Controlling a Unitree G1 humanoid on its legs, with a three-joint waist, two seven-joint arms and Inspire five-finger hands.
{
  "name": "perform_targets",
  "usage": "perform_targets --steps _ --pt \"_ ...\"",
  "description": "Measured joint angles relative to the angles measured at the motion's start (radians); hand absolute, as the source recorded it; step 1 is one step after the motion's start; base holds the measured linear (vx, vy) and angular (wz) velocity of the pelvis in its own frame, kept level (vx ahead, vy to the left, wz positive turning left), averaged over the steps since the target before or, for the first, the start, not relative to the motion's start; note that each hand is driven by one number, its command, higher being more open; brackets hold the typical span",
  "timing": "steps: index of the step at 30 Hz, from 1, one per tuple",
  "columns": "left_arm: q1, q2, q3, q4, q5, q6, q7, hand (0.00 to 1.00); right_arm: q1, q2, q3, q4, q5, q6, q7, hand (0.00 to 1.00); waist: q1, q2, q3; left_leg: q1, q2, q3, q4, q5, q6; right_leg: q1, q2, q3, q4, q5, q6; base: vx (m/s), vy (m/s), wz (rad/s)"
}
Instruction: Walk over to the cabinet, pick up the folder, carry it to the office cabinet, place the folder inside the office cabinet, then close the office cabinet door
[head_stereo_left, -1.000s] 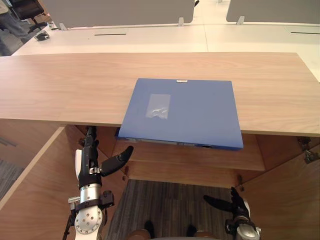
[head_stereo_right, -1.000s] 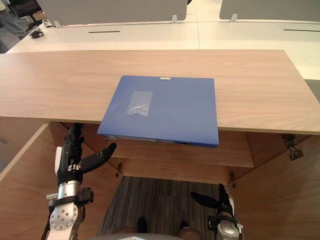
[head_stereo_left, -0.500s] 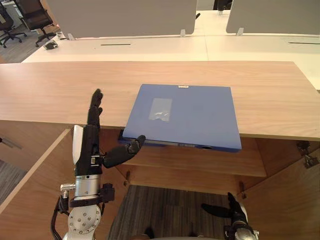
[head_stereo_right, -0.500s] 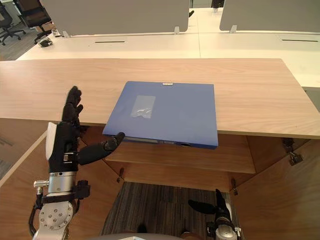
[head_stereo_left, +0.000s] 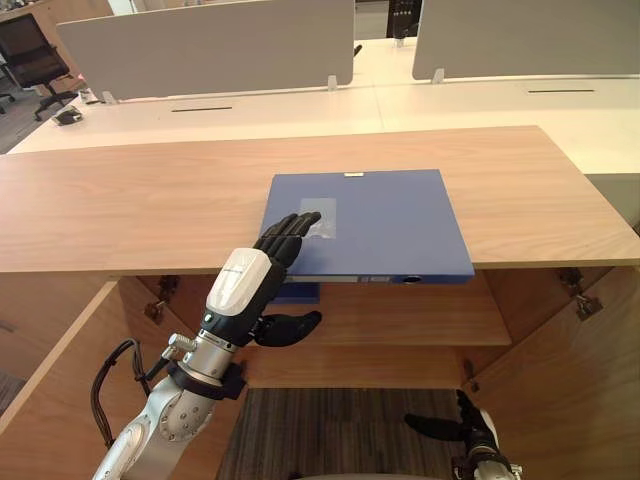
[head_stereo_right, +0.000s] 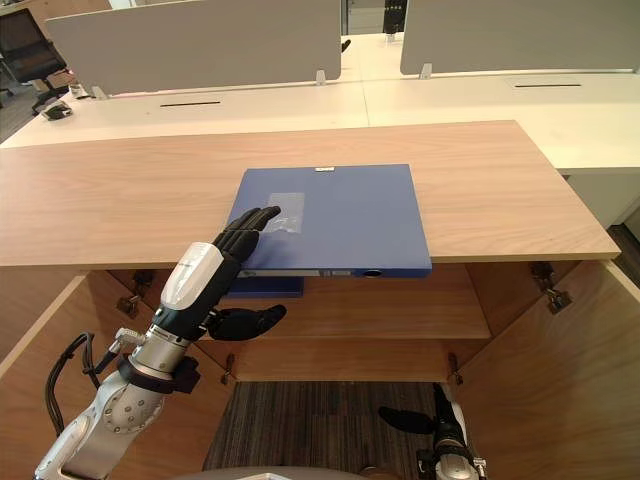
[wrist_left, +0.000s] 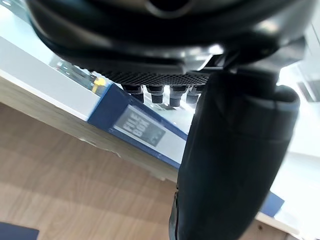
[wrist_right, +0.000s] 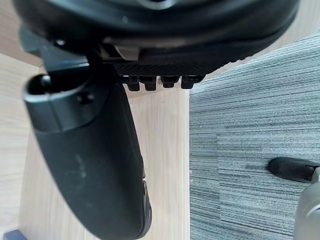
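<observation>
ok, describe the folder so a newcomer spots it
Find the long wooden cabinet top; the folder lies flat at the middle of its front edge, slightly overhanging. It is blue with a clear pocket on its cover, and the left hand touches its corner.

Both eye views look from above and in front of the folder (head_stereo_left: 365, 225). They face down and across the wooden surface (head_stereo_left: 130, 200) toward the white desks (head_stereo_left: 250, 105) beyond the folder. Set side by side, they share the folder, the surface, the shelf (head_stereo_left: 400, 315) under the folder and the carpet (head_stereo_left: 340, 430) below it. The left wrist view sits very close beneath the folder's near edge, looking along the left robot hand (wrist_left: 235, 150) at the folder's spine. The right wrist view sits well below the folder, looking along the right robot hand (wrist_right: 90, 165) toward the carpet.
</observation>
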Motion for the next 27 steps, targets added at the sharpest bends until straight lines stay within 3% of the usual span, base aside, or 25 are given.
perform_targets --steps 1,2,8,16,27 --pt "-0.003 0.003 0.0 0.0 0.006 0.0 -0.001 1.0 -0.001 0.0 0.0 0.0 0.0 0.0 0.001 1.0 -0.001 0.0 0.0 0.0 0.0 0.002 -0.001 0.0 0.0 -0.001 0.001 0.002 0.0 0.0 0.0 0.02 -0.004 -0.1" --pt "-0.014 0.012 -0.001 0.005 0.04 -0.001 -0.001 0.0 -0.001 0.0 0.0 0.0 0.0 0.0 0.003 1.0 -0.002 -0.001 0.0 0.003 -0.001 0.005 -0.004 -0.001 -0.001 -0.003 0.002 0.005 0.0 0.002 -0.002 0.01 -0.005 -0.07" --pt "-0.066 0.035 -0.001 0.05 0.19 0.03 0.056 0.0 0.0 0.0 0.012 0.0 0.001 0.0 0.003 1.0 -0.007 -0.008 -0.005 0.017 -0.006 0.004 -0.021 0.002 0.003 0.005 -0.003 0.002 -0.01 0.003 -0.001 0.0 -0.001 -0.01" --pt "-0.135 0.016 0.019 0.011 0.21 0.022 0.098 0.0 -0.002 0.005 0.017 0.0 0.002 -0.001 0.006 1.0 -0.01 -0.014 -0.009 0.018 -0.018 0.001 -0.025 0.002 0.003 0.023 -0.009 -0.002 -0.049 0.022 0.007 0.0 0.0 0.0" --pt "-0.056 -0.153 0.02 -0.105 0.016 -0.002 0.05 0.0 0.002 0.04 -0.012 -0.037 0.016 0.0 -0.004 1.0 -0.009 -0.017 -0.01 0.008 -0.016 0.02 -0.022 0.001 0.002 0.004 -0.011 0.023 -0.045 0.024 0.008 -0.01 -0.01 -0.05"
